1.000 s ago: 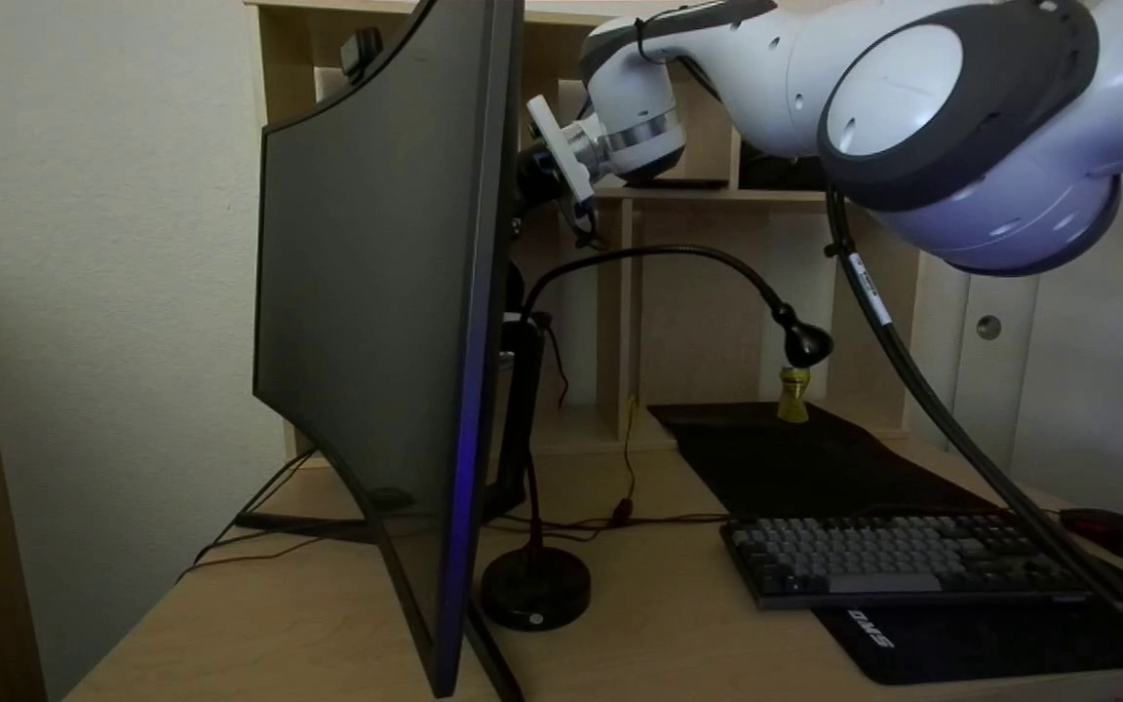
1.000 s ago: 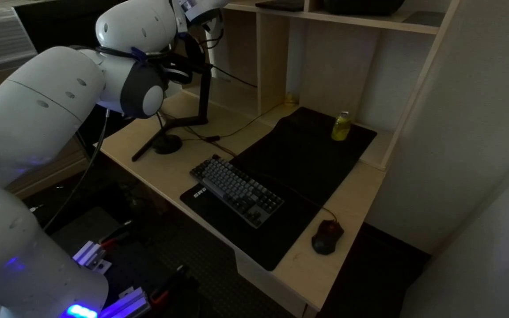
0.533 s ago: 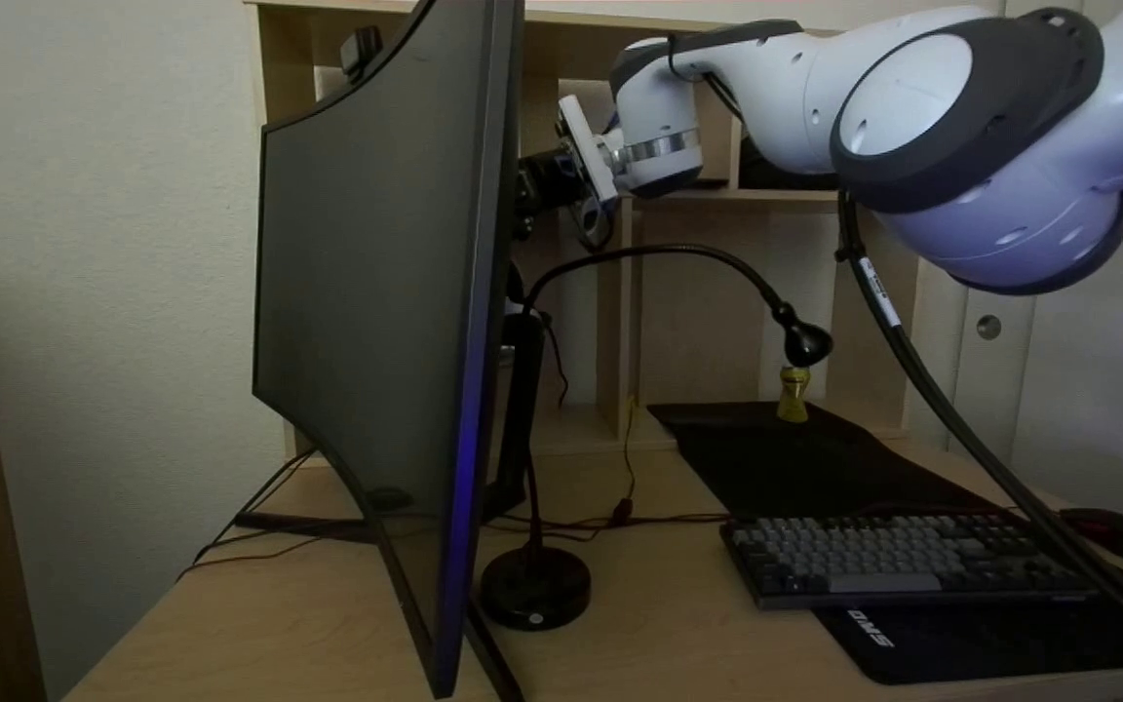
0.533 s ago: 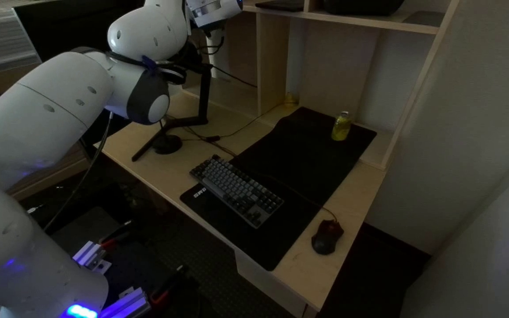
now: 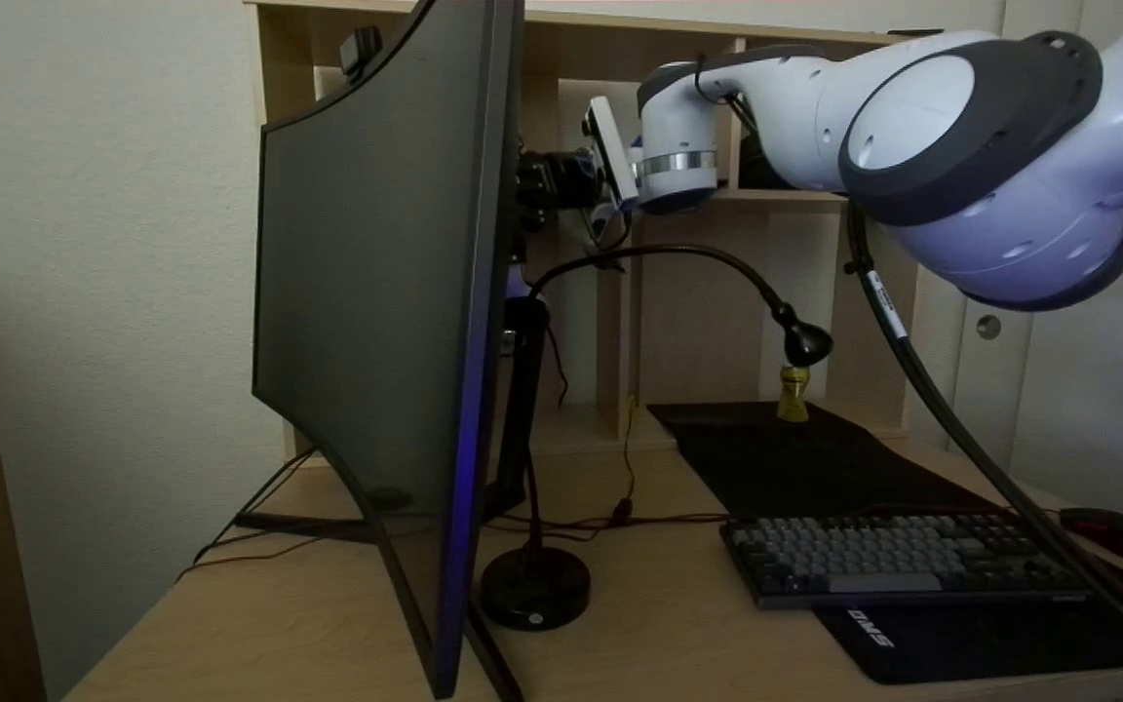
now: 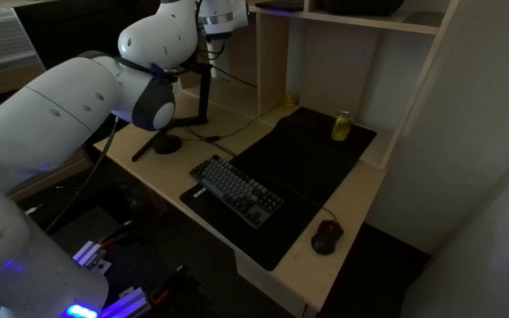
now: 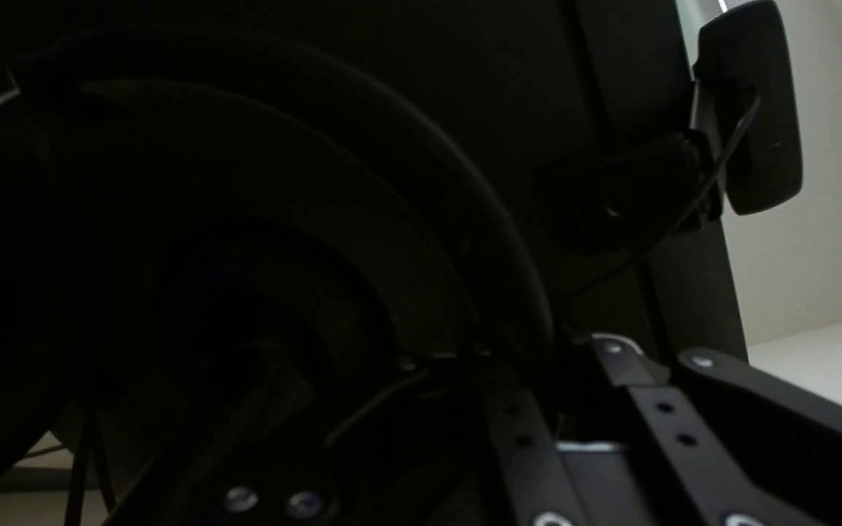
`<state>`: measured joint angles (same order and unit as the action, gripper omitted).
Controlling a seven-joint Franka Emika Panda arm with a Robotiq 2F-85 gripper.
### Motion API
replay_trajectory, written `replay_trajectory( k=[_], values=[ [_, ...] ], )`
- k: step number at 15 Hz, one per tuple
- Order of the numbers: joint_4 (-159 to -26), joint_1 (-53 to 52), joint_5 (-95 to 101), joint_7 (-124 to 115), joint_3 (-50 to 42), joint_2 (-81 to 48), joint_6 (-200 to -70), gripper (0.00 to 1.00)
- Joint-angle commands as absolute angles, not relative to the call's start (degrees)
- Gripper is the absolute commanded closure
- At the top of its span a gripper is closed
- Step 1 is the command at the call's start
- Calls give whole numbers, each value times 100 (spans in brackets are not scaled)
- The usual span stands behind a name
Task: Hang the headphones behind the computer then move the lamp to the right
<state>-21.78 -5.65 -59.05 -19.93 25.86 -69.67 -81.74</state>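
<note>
Nearly closed, the gripper [image 7: 549,358] grips the black headphones [image 7: 457,197] behind the curved monitor [image 5: 376,283] (gooseneck lamp [image 5: 535,590] to its right).

Light is low. In an exterior view the desk [image 6: 356,185] looks murky, and past its near edge the floor [image 6: 219,276] sinks almost to black, while a blue light [image 6: 81,311] burns out nearly white (violet tints the arm [image 6: 71,97] in both exterior views). In an exterior view, a blue-purple line [image 5: 469,458] shines down the edge of the monitor [image 5: 376,292]. The wrist view is darkest: the headphones [image 7: 457,197] blur into black, screws [image 7: 241,500] glint, the wall [image 7: 837,219] is pale.
</note>
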Motion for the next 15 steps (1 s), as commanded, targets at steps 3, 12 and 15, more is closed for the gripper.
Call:
replay_trajectory(
  k=[3, 12, 15],
  values=[
    [-2294, -788, -6189, -2257, 2521, -6754, -8323, 95],
    [-2203, -891, -6079, -2083, 2274, -6826, -8683, 81],
    [-2268, -875, -6079, -2008, 2277, -6789, -8701, 95]
  ],
)
